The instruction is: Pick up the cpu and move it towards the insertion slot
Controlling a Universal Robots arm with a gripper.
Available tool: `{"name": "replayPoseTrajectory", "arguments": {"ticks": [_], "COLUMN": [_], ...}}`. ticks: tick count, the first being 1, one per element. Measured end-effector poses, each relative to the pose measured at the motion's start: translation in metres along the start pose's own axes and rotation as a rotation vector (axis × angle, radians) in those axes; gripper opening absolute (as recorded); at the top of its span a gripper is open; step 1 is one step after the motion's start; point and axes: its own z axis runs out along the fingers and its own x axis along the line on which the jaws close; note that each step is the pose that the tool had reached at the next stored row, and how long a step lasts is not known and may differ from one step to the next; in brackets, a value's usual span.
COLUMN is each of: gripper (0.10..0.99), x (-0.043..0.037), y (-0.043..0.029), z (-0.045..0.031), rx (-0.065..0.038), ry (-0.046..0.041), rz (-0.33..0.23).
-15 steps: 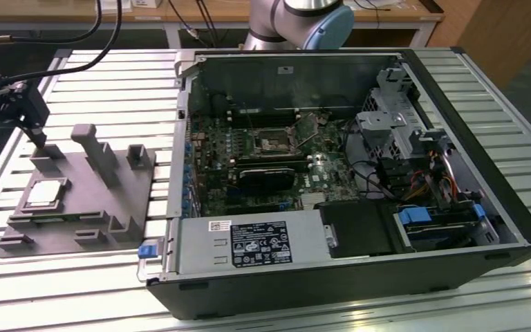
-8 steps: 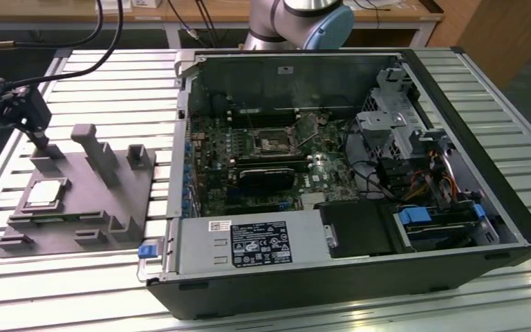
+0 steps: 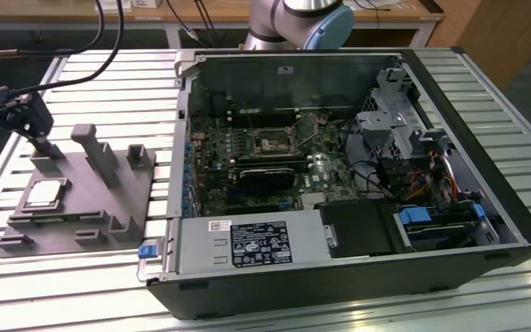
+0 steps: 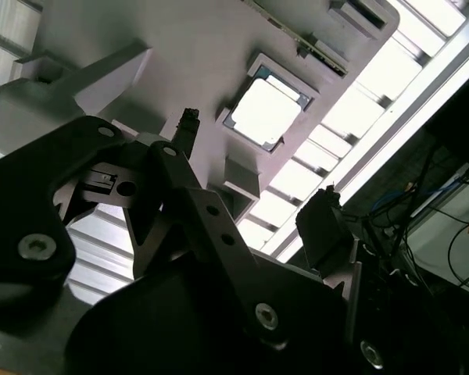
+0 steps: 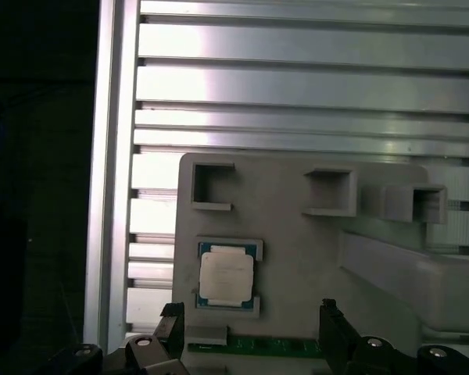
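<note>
**Item 1: cpu** (image 5: 227,277). Lies flat, metal face up, in a shallow square recess of the grey moulded block (image 3: 81,214). The raised lips at the recess edges appear meant to keep the chip square and in a known spot for lifting. Not yet picked up.

**Item 2: jaws.** Apart, with nothing between them. They hang over the block close to the cpu without touching it. In the first wrist view the two tips stand wider than the chip, a spread that looks set to straddle its edges.

**Item 3: insertion slot** (image 3: 273,142). Square metal-framed socket on the motherboard (image 3: 275,173), inside the computer case (image 3: 358,277). The case lies on its side with the panel off, so the socket faces upward and is open to reach from above. Well apart from the cpu, toward the exterior view's right.

**Item 4: desk** (image 3: 63,294). Slatted aluminium top; carries the block and the case just beside each other.
</note>
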Motion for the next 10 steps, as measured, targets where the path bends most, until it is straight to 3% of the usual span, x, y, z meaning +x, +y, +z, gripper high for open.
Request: {"name": "replayPoseTrajectory", "arguments": {"ticks": [10], "gripper": [0.78], "x": [0.0002], "y": [-0.0014], "z": [0.0095], "rx": [0.0], "ry": [0.0], "rz": [0.0]}}
